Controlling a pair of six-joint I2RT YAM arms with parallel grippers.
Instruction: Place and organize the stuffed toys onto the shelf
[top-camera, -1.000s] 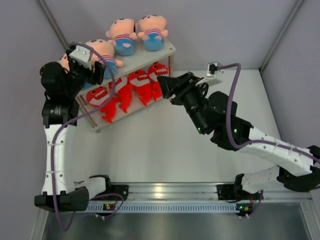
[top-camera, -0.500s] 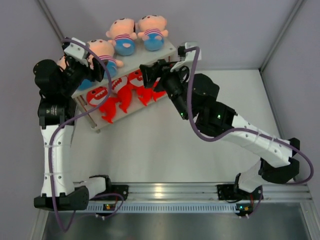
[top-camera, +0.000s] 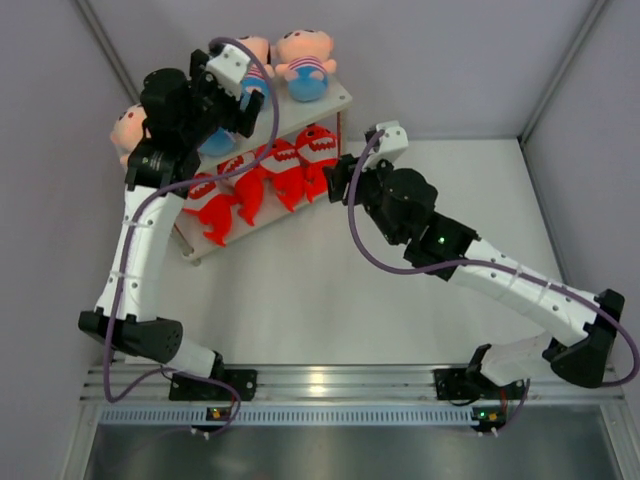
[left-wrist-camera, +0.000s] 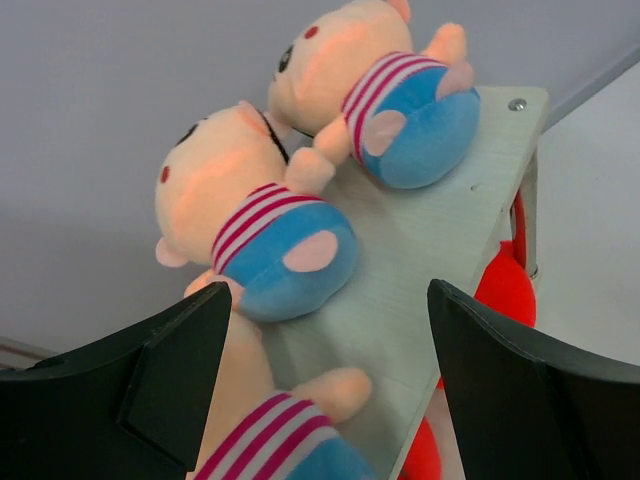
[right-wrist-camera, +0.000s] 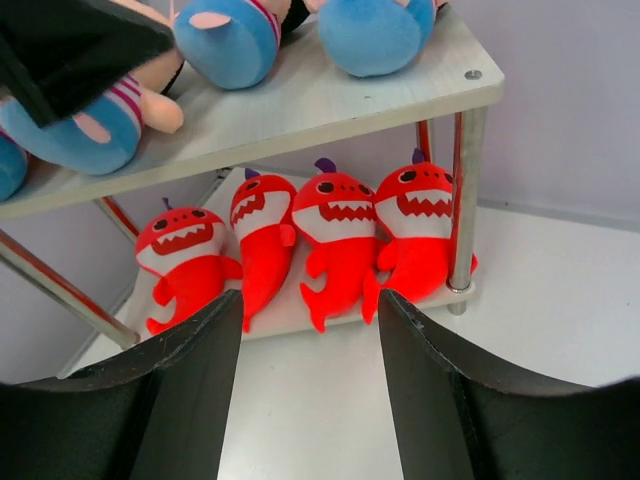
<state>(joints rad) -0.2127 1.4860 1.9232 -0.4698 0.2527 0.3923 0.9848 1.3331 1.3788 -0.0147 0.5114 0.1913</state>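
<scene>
The job looks nearly done: no toy shows on the tabletop, and the shelf, at 11 o'clock in the overhead view, carries every toy in sight. The right wrist view shows four red sharks in a row on the lower board, which the overhead view partly hides. The left wrist view shows three boy dolls lying on the upper board; the fourth is unclear there. The left jaws gape wide and the right ones are part open, holding nothing. Perhaps only straightening remains.

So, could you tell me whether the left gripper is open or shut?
Open: the left gripper has its fingers wide apart above the dolls, holding nothing.
</scene>
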